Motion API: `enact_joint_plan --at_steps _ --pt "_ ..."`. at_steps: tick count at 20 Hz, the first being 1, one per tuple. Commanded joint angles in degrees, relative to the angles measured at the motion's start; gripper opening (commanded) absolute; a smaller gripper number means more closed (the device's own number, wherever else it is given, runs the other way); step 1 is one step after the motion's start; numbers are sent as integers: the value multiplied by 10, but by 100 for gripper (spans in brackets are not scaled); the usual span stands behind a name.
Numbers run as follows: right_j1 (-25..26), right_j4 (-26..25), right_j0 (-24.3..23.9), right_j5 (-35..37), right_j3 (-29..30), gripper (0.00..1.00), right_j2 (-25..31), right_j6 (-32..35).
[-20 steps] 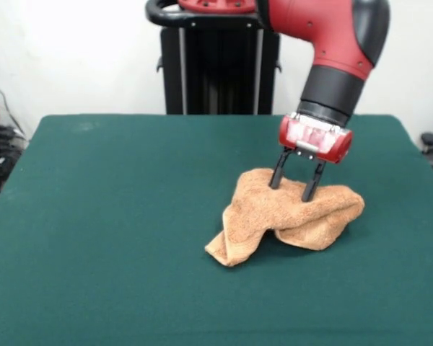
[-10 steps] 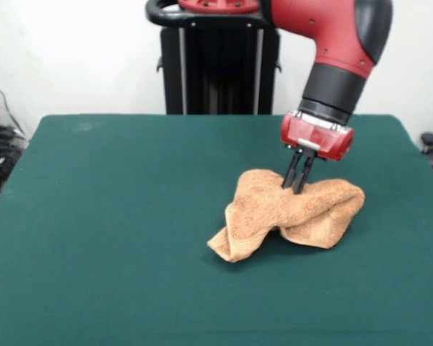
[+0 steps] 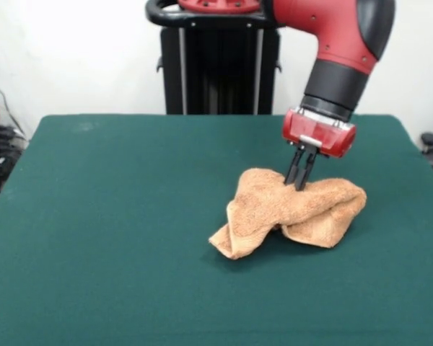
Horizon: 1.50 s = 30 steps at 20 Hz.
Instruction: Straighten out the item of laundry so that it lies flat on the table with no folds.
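Table [image 3: 115, 238]: we list first the large dark green surface that carries everything; it takes up most of the front view and is bare apart from one item.

Arm [image 3: 339, 50]: next we note the red and black arm, coming down from above toward the table's right half. We judge it stands at a slant over the cloth, though a lift would still draw the fabric straight up.

Towel [image 3: 274, 216]: we record one orange-tan terry-cloth towel, right of the table's centre and well clear of every edge. It sits as a crumpled heap, not flat: a rounded bulge faces the right edge, a ridge runs across the top, and a folded lobe trails down toward the front edge with a corner touching the felt. No bands or tag can be made out. The task looks barely begun, since many folds remain.

End effector [image 3: 299, 184]: smallest, we enter the two dark fingers below the red wrist housing. They are drawn nearly together and pinch the top ridge of the towel. We judge the high point is chosen so that lifting lets the hanging layers fall open.
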Motion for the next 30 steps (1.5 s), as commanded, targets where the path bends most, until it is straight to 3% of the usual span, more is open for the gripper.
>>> enact_joint_plan --at_steps 1,8,20,30 --pt "-59 17 23 158 23 0 -5 62" --pt "-99 2 48 245 21 0 -55 54" --pt "-100 -17 59 265 9 0 -77 83" --pt "-157 -60 152 468 -32 0 -232 92"
